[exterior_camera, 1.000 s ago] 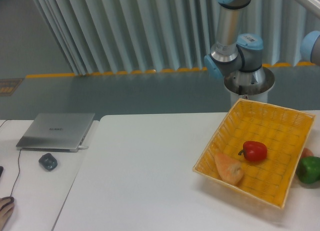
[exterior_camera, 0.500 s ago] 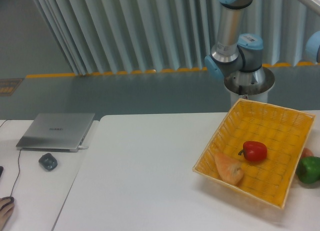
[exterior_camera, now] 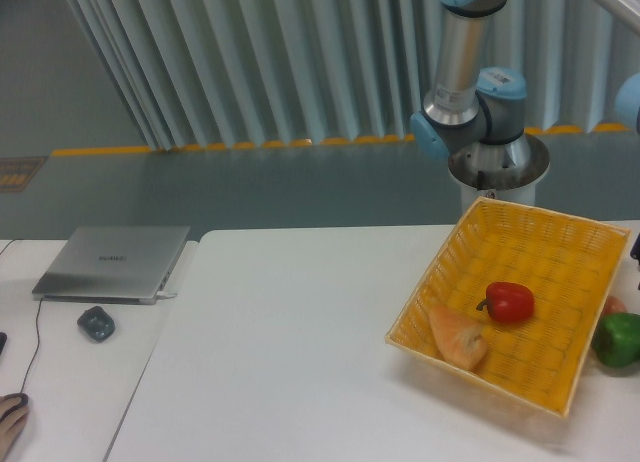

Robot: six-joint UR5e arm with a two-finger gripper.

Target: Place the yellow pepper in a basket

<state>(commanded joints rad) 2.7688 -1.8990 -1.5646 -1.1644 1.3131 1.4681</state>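
Note:
The basket [exterior_camera: 560, 244] is a wide yellow-orange wicker tray on the right of the white table. A red pepper [exterior_camera: 510, 301] and a pale orange oblong item [exterior_camera: 458, 335] lie inside it. The yellow pepper is out of view. The arm's base [exterior_camera: 497, 162] stands behind the basket, and its links run up and off the top and right edges. The gripper itself does not show; only a thin dark sliver [exterior_camera: 636, 248] pokes in at the right edge above the basket's far corner.
A green pepper [exterior_camera: 619, 339] sits on the table just right of the basket, with a small reddish item [exterior_camera: 612, 305] behind it. A closed laptop [exterior_camera: 114, 262], a dark mouse [exterior_camera: 96, 323] and a cable lie on the left table.
The blue arm joint at the right edge has slid further out of frame. A dark sliver has appeared at the right edge by the basket's corner. Objects have not moved.

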